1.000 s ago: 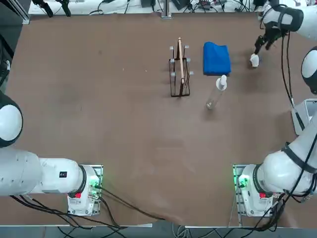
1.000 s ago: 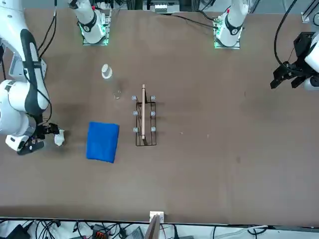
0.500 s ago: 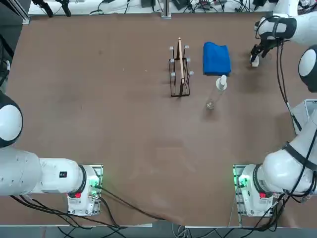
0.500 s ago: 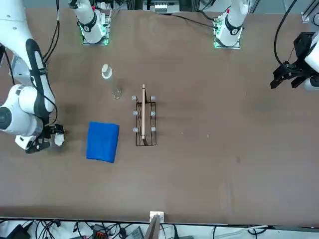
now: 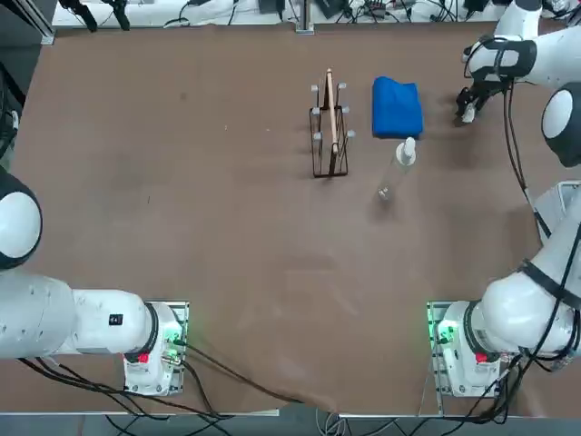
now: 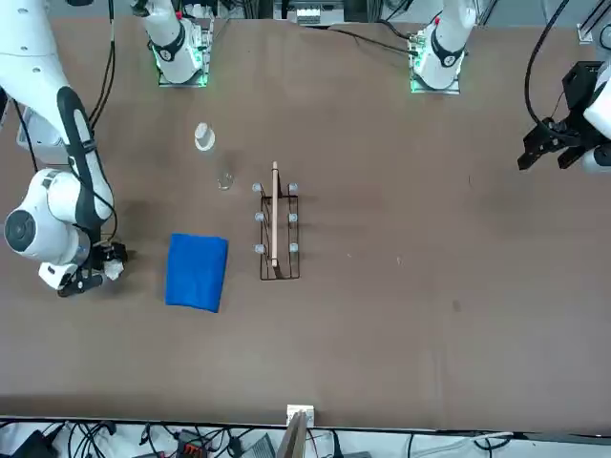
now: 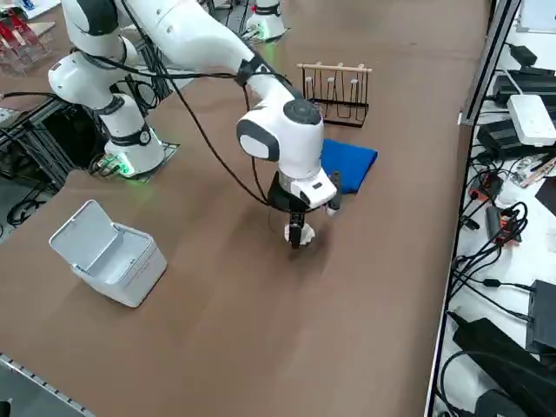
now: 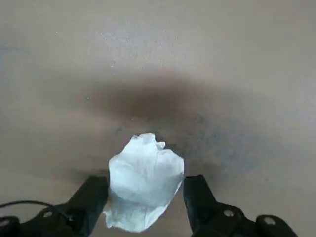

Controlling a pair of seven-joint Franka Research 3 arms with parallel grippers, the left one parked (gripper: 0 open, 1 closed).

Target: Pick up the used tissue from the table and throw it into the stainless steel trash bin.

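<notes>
The used tissue [image 8: 145, 175] is a small crumpled white wad lying on the brown table, far right of the blue cloth in the top view [image 5: 467, 113]. My right gripper [image 8: 145, 197] is lowered over it, open, with one black finger [image 8: 94, 195] on each side of the wad, at or almost at its edges. The side view shows the gripper [image 7: 298, 236] pointing straight down at the tissue [image 7: 296, 231]. The front view has both at the left edge, gripper [image 6: 105, 271] around tissue [image 6: 115, 268]. The trash bin [image 7: 109, 256], light grey with its lid raised, stands nearer the arm's base [image 5: 565, 207].
A blue cloth [image 5: 397, 106] lies just left of the tissue. A dark wire rack [image 5: 329, 136] with a wooden piece stands beyond it, and a small clear bottle [image 5: 399, 162] lies near the cloth. The table's far edge with cables is close behind the gripper.
My right gripper has come down over the tissue and its fingers have drawn in to the wad's sides. The tissue has stayed where it was.
</notes>
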